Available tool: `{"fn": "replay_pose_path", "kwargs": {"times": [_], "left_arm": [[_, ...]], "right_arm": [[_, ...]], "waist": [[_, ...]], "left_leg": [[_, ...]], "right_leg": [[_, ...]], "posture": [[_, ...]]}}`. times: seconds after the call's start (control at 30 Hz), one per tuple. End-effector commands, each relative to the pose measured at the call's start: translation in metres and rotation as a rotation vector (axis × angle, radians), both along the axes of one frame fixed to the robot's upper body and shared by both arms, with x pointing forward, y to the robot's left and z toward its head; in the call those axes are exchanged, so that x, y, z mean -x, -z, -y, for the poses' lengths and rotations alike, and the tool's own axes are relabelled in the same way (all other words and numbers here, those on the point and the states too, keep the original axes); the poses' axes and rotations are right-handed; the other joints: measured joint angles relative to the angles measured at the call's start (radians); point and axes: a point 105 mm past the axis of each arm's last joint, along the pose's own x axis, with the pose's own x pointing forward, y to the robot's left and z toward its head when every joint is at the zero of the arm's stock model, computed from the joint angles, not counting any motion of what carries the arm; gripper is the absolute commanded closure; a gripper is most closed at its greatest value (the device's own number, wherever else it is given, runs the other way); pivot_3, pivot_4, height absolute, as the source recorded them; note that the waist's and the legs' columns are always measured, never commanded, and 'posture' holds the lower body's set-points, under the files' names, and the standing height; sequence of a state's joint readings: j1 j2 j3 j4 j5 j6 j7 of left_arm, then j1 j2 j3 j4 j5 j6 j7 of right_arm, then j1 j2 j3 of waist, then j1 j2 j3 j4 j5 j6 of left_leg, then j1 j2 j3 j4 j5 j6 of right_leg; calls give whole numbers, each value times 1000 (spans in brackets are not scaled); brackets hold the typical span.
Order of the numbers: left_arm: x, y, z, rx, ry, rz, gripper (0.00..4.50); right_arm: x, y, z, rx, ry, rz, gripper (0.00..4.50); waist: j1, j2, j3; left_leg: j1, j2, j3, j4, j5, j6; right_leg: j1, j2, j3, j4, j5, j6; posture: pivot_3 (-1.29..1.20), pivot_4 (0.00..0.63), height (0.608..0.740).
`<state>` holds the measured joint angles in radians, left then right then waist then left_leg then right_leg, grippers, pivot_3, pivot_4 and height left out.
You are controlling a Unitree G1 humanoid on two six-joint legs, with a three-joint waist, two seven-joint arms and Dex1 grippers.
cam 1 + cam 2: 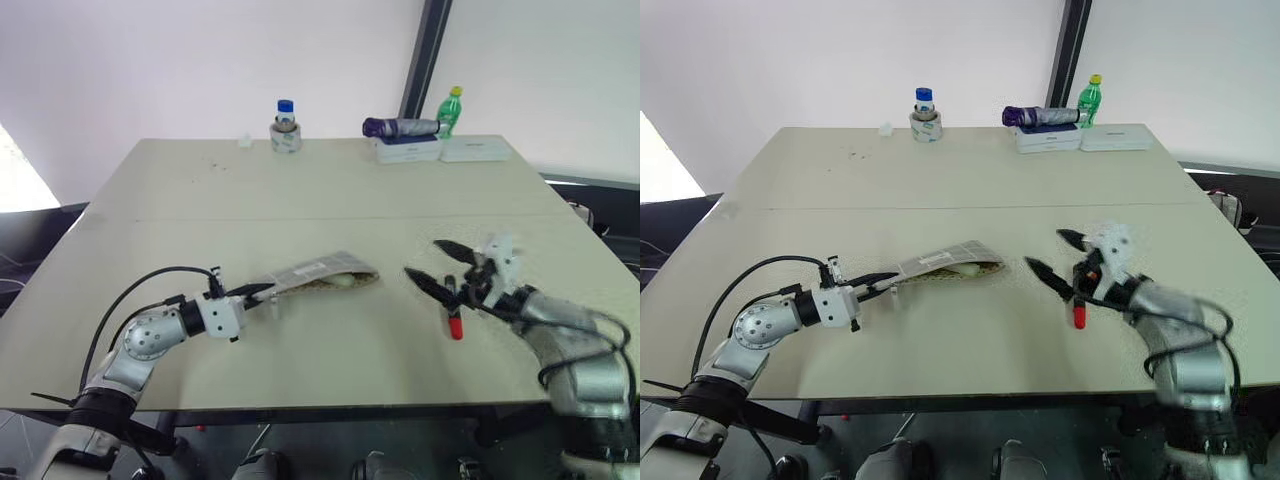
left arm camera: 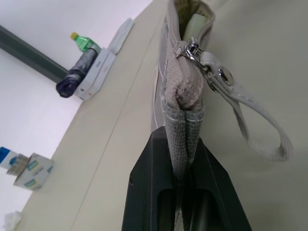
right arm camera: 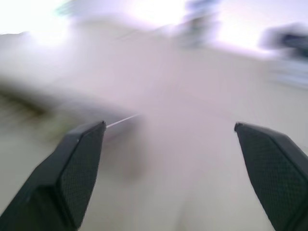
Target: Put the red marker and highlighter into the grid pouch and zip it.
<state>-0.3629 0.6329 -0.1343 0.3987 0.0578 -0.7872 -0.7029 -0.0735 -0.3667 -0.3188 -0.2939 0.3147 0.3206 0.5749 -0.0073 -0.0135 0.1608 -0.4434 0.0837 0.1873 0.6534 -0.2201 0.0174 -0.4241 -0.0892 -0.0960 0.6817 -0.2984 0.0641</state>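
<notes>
While our left gripper (image 1: 262, 291) pinches the pouch (image 1: 325, 272) end so its mouth faces the marker (image 1: 454, 318), our right gripper (image 1: 440, 267) gapes empty.

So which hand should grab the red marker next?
The right hand. It is open and empty, right beside the red marker on the table. The left hand is busy pinching the grid pouch.

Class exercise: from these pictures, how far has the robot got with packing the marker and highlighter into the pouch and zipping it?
Looks done: a pale yellowish item, probably the highlighter, sits inside the grid pouch.
In hand: the left gripper is shut on the pouch's end, holding it open.
Left: the red marker lies on the table under the open, empty right gripper; the zipper is undone.
</notes>
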Motion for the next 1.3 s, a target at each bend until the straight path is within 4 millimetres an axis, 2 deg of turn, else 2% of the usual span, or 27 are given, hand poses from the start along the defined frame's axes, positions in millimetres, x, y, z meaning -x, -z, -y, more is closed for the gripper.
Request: {"fn": "replay_pose_path", "kwargs": {"times": [0.03,0.2,0.27,0.37,0.43,0.63,0.73,0.8,0.87,0.97,1.03,1.1,1.13,1.2,1.23,1.3], "left_arm": [[-1,-10,0,23,1,49,4500],[-2,-8,6,21,27,41,4500],[-3,-8,7,17,32,42,4500],[-6,-10,7,18,33,47,4500],[-6,-11,6,13,34,51,4500],[-3,-7,2,7,22,47,4500],[-2,-7,3,6,18,50,4500],[-2,-6,3,3,17,51,4500],[-2,-7,2,2,14,53,4500],[-2,-8,0,3,5,56,4500],[-2,-9,-1,6,2,58,4500],[-3,-9,-1,9,0,57,4500],[-3,-8,-1,9,1,55,4500],[-2,-7,-1,4,6,50,4500],[-2,-6,-1,0,8,48,4500],[-3,-6,-2,-4,7,46,4500]], "right_arm": [[24,1,3,75,158,60,51],[39,23,-6,80,231,-34,51],[41,29,-16,86,223,-70,51],[38,36,-20,83,230,-113,51],[35,42,-19,93,255,-151,51],[20,53,3,126,374,-228,51],[14,65,3,74,382,-313,51],[12,73,1,54,372,-379,560],[10,76,3,87,374,-401,1331],[5,68,10,79,389,-376,2925],[-3,48,6,132,318,-282,4021],[-9,29,-11,150,154,-195,4124],[-9,25,-22,192,49,-172,4124],[-9,19,-30,277,-84,-111,4124],[-4,15,-38,302,-193,-92,4124],[3,-6,-49,277,-346,4,4124]], "waist": [[-3,1,0],[-16,1,0],[-13,1,0],[-10,1,0],[-9,1,0],[-9,1,0],[-9,1,0],[-9,1,0],[-10,0,0],[-6,-1,-1],[-6,-1,-1],[-8,-1,-1],[-9,-1,-1],[-13,0,-1],[-12,0,-1],[-11,-1,-1]], "left_leg": [[0,-1,0,-1,0,0],[2,0,1,-1,-1,2],[2,0,0,-1,-1,1],[1,0,-1,-1,-1,1],[1,-1,-1,-1,-1,2],[1,-1,-1,-1,-1,2],[1,-1,-1,-1,-1,2],[1,-1,-1,-1,-1,2],[1,-1,-1,-1,-1,2],[1,-1,-1,-1,-1,2],[1,-1,-1,0,-1,3],[1,-1,-1,0,-1,3],[1,-1,-1,0,-1,3],[1,-1,-1,-1,-1,3],[1,0,-1,-1,-1,3],[1,-1,-1,-2,-1,3]], "right_leg": [[0,-1,0,0,0,0],[0,0,2,0,0,0],[0,1,2,0,0,-1],[0,1,2,0,0,-1],[0,1,2,0,0,-1],[0,1,2,0,0,-1],[0,1,2,0,0,-1],[0,1,2,0,0,-1],[0,1,2,0,0,-1],[0,1,2,0,0,-1],[0,1,2,0,0,-1],[0,0,2,0,0,-1],[0,1,2,0,0,-1],[0,1,2,0,0,-1],[0,2,2,0,0,0],[0,2,2,0,0,0]], "posture": [[0,150,740],[0,150,740],[0,150,740],[0,150,740],[0,150,740],[0,150,740],[0,150,740],[0,150,740],[0,150,740],[0,150,740],[0,150,740],[0,150,740],[0,150,740],[0,150,740],[0,150,740],[0,150,740]]}}
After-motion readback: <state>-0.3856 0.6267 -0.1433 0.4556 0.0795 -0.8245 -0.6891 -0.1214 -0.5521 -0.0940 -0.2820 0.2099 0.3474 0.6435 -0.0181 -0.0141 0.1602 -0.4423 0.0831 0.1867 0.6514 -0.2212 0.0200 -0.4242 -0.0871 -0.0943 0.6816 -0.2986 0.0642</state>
